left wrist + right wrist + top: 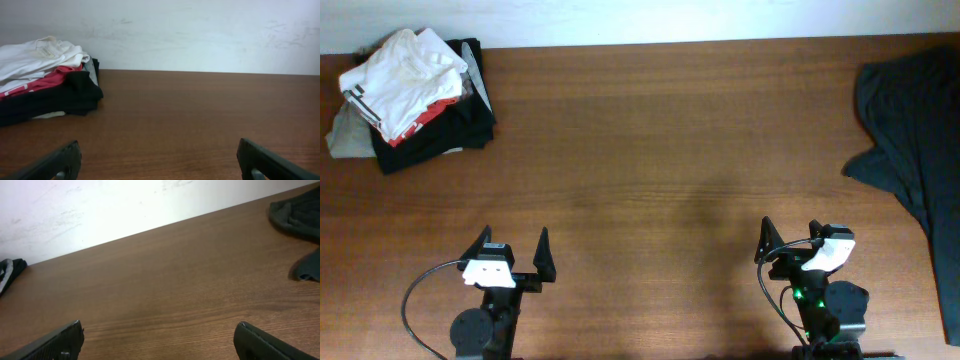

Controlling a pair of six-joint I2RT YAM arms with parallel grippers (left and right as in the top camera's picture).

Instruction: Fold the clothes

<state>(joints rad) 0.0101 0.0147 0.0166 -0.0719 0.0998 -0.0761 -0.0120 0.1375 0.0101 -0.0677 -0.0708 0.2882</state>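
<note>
The clothes lie in two places. At the table's far left corner is a pile with a white shirt (405, 75) (35, 60) on top, a red garment (438, 112) (40, 85) under it and a black garment (435, 135) (60, 97) at the bottom. A dark slate garment (910, 120) (297, 212) lies crumpled at the right edge. My left gripper (515, 240) (159, 150) stands open near the front edge, well short of the pile, with only bare wood between its fingers. My right gripper (790, 235) (159, 330) is open too, left of and nearer than the slate garment.
The wooden table (650, 150) runs back to a white wall (200, 30). A grey cloth (345, 135) pokes out at the pile's left side. A black cable (420, 290) loops beside the left arm's base.
</note>
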